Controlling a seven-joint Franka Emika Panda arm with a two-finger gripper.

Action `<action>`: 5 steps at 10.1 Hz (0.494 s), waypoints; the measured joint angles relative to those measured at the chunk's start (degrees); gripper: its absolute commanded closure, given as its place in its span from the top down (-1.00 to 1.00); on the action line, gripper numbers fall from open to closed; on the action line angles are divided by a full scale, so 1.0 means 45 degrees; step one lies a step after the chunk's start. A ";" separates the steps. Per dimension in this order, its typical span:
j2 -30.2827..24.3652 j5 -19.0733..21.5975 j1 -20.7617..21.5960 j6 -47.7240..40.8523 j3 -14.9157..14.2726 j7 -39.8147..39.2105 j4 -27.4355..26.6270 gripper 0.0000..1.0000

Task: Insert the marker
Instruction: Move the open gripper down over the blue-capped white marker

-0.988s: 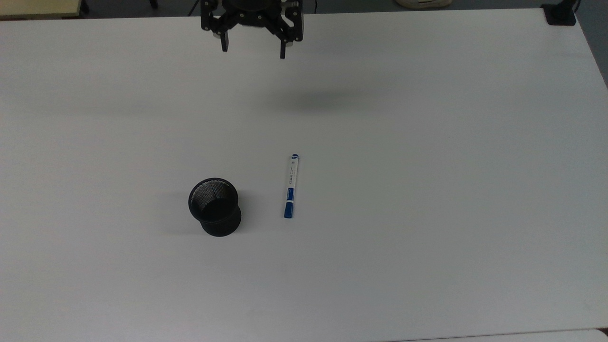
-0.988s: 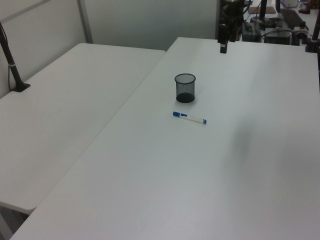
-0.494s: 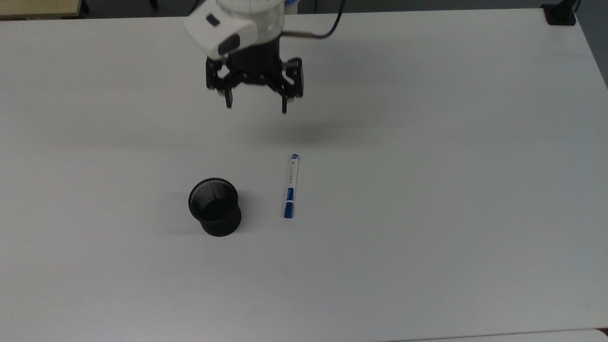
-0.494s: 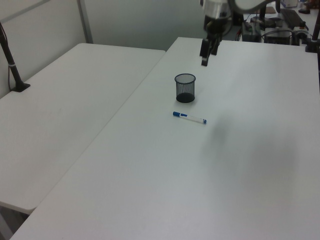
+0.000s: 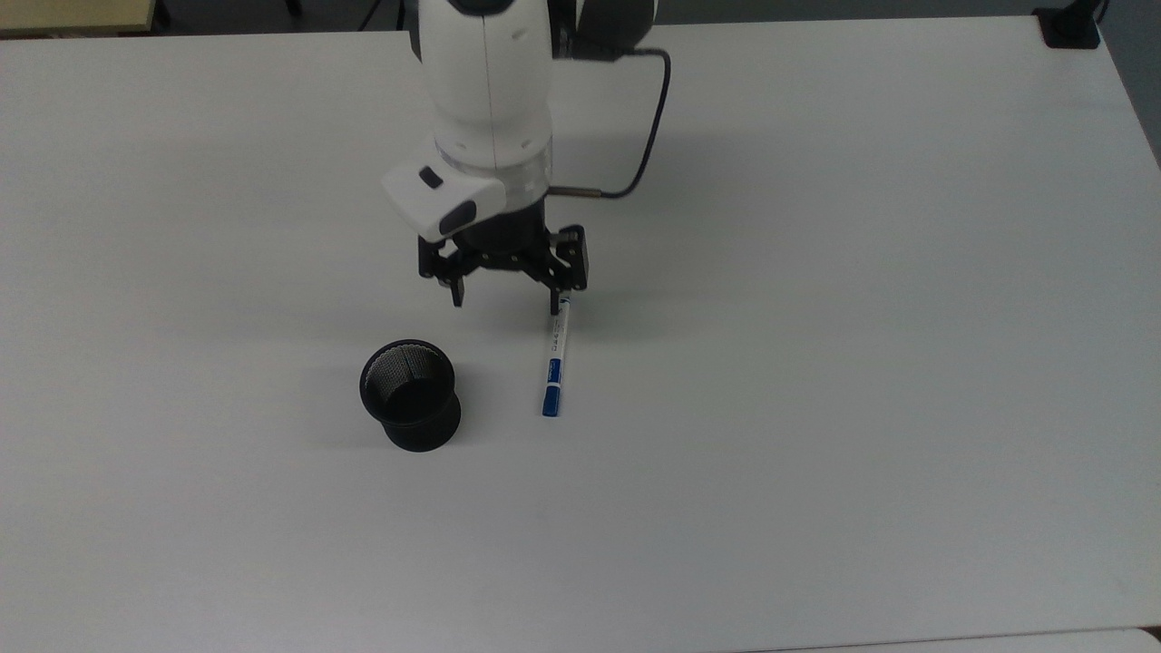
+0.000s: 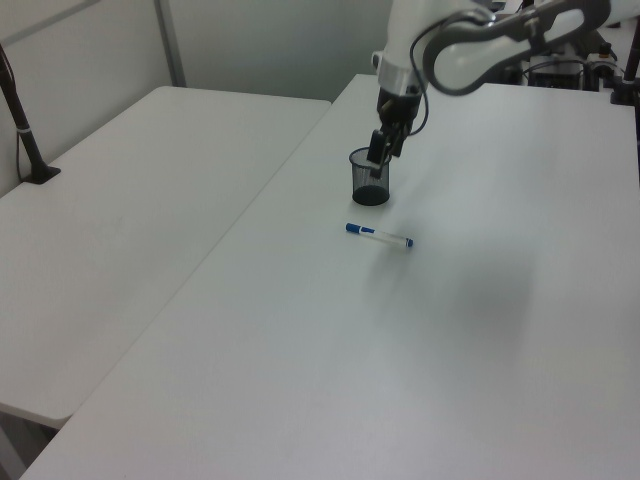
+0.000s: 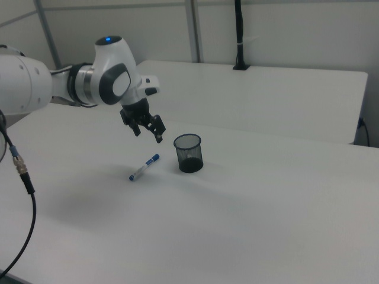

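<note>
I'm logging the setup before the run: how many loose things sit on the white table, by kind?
Marker: 1
Black mesh cup: 1
Total: 2

A large white table (image 5: 816, 408) fills the scene under soft, even light. In the left view, a second white table (image 6: 120, 230) sits just beside it on the left view's left, with a black post (image 6: 22, 120) standing at its far-left edge. Pale wall panels (image 7: 284, 29) close off the far side of the room.
</note>
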 measured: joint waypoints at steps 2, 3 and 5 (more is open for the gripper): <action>0.0733 -0.0590 0.0336 0.1140 0.0049 0.0957 0.0002 1.00; 0.1044 -0.1021 0.0467 0.1576 0.0051 0.1488 0.0025 0.83; 0.1547 -0.1554 0.0527 0.1841 0.0051 0.1989 0.0164 0.39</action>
